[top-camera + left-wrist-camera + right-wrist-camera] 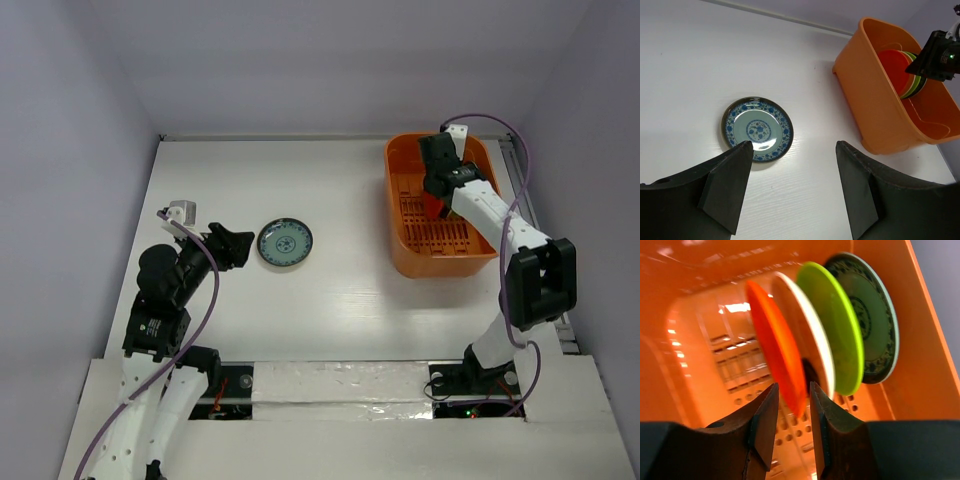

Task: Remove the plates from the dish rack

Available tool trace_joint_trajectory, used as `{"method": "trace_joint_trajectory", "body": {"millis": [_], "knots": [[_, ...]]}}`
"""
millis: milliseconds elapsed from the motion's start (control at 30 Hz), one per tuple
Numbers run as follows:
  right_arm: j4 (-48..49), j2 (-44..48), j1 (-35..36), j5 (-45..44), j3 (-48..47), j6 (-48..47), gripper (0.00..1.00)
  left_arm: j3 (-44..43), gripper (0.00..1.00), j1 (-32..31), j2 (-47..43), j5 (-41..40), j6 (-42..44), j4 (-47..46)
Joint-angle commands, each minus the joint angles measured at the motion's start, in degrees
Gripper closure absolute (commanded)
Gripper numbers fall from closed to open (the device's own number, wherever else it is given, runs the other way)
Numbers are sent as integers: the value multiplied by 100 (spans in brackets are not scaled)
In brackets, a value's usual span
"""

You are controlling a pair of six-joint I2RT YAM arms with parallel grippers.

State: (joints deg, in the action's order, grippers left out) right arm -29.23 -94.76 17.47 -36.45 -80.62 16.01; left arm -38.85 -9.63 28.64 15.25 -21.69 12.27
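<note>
The orange dish rack (402,235) stands at the back right; it also shows in the left wrist view (875,100). In the right wrist view several plates stand on edge in the dish rack (690,350): a red-orange plate (772,340), a cream plate (815,345), a lime-green plate (837,325) and a dark patterned plate (877,325). My right gripper (793,386) is inside the rack (436,203), its jaws narrowly apart on either side of the red-orange plate's rim, with a gap showing. A blue-patterned plate (285,243) lies flat on the table (757,130). My left gripper (794,145) is open and empty just left of it (238,246).
The white table (340,290) is walled at the back and on both sides. The rack's near wall (440,265) faces the arms. The right arm's forearm (490,215) reaches over the rack's right side. A silver strip (340,380) runs along the near edge.
</note>
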Motion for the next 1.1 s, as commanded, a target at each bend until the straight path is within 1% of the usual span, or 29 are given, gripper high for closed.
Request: {"method": "trace_joint_trajectory", "body": {"millis": [0, 100, 233, 400, 433, 500, 533, 567, 667, 767, 900, 1067], "knots": [[-74, -51, -130, -56, -253, -212, 63, 62, 36, 14, -52, 58, -2, -269], [-21, -253, -183, -12, -243, -256, 63, 62, 36, 14, -26, 75, -2, -278], [-47, -473, -183, -99, -428, -344, 67, 62, 36, 14, -17, 66, 7, -278], [93, -412, -183, -178, -393, -485, 71, 62, 36, 14, -8, 75, 7, -278], [76, -420, -183, -187, -411, -494, 78, 62, 36, 14, -8, 75, -2, -287], [41, -420, -183, -187, -437, -520, 85, 62, 36, 14, -8, 75, 7, -287], [41, -420, -131, -205, -437, -529, 90, 62, 36, 14, -8, 75, -2, -287], [49, -403, -78, -257, -428, -564, 92, 62, 36, 14, -8, 66, 7, -287], [-3, -333, 63, -486, -411, -625, 94, 62, 36, 14, -8, 66, -2, -287], [-91, -166, 194, -722, -463, -722, 100, 62, 36, 14, -17, 84, -2, -287], [-258, 62, 396, -916, -613, -766, 100, 53, 36, 14, -25, 66, 7, -278], [-486, 598, 572, -1224, -815, -810, 100, 62, 36, 14, -26, 58, 7, -269]]}}
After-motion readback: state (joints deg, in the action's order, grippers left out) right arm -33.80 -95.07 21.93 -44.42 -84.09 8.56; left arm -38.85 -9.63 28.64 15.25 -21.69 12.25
